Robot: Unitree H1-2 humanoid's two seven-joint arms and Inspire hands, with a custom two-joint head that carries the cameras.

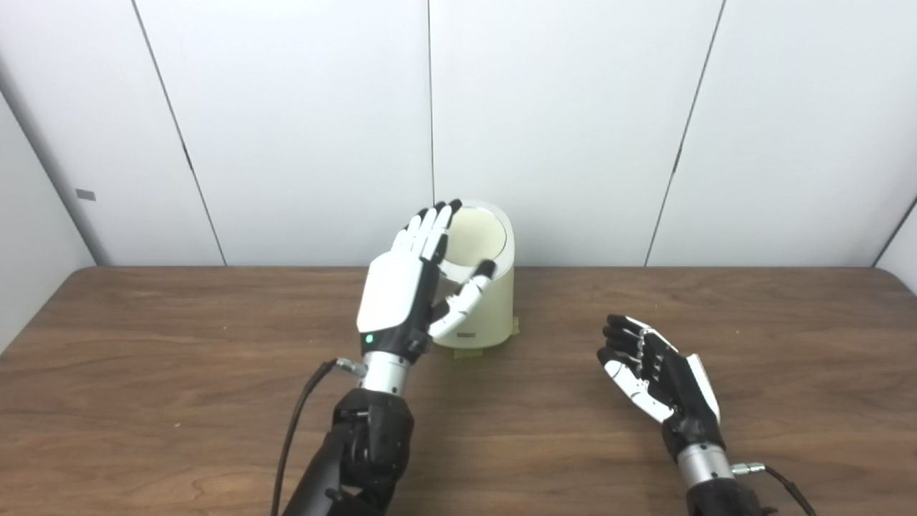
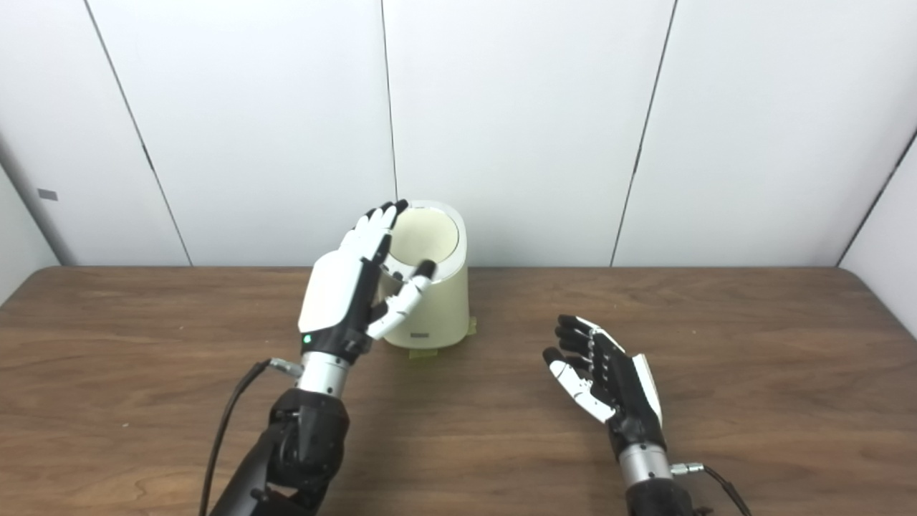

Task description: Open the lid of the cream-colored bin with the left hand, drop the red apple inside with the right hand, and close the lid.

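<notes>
My left hand [image 1: 401,287], fingers spread and empty, hovers at the near left of the cream-colored bin [image 1: 481,301] at the desk's [image 1: 179,373] far edge. My right hand [image 1: 655,369] rests open, empty. No apple is visible. The lid [image 1: 476,236] looks shut.

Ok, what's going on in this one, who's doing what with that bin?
The left hand is raised open against the left side of the cream-colored bin near the table's far edge, fingers up by its rim and thumb across its front. The lid looks shut. The right hand waits open and empty, palm inward. No apple is visible.
</notes>
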